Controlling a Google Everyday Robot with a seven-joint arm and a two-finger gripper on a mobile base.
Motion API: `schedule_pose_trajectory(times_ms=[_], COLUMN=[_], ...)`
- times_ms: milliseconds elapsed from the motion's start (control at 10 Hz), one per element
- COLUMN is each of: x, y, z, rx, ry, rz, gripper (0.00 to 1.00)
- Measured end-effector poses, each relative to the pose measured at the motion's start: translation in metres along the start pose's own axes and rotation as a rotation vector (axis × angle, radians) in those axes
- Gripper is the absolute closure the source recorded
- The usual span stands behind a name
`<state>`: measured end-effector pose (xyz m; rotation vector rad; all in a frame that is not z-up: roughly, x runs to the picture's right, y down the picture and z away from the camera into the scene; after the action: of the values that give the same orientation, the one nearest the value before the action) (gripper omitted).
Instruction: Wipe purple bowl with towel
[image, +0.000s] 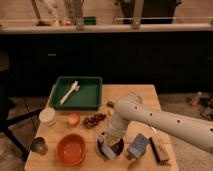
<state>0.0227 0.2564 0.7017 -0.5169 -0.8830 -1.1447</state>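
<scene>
1. The purple bowl sits near the front edge of the wooden worktop, just to the right of the orange bowl and just left of the blue-grey sponge block.

2. The gripper is directly over that purple bowl, at the end of the white arm that reaches in from the right and bends down at the wrist. So the bowl lies straight below it, not off to a side (the relation the coming wipe depends on).

3. A pale grey-blue patch shows at the gripper's tip, down inside the bowl's left part; I take it to be the towel, lying against the bowl's inner surface. Whether it is pinched or merely pressed down cannot be seen.

4. How far open the fingers are I cannot tell: the wrist and the cloth hide them from this view.

5. My judgement: the wiping step is in hand, and the next motion calls for a sweep across the bowl's interior, keeping within the rim so the bowl is not shoved toward the orange bowl or the sponge block.

6. A dark brush lies at the far right, apart from the bowl.
</scene>
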Motion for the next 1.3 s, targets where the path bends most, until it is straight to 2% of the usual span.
schedule_pose_trajectory(times_ms=[300,600,900,1100,1300], x=[0.021,0.045,0.063,0.063,0.053], y=[0.035,0.046,0.029,0.003,-0.022], z=[-0.007,-0.005,0.0,0.005,0.006], rx=[-0.028,-0.059,-0.073,-0.067,-0.058], ry=[0.023,0.035,0.038,0.038,0.035], rz=[0.09,0.128,0.102,0.052,-0.01], gripper=[1.0,1.0,1.0,1.0,1.0])
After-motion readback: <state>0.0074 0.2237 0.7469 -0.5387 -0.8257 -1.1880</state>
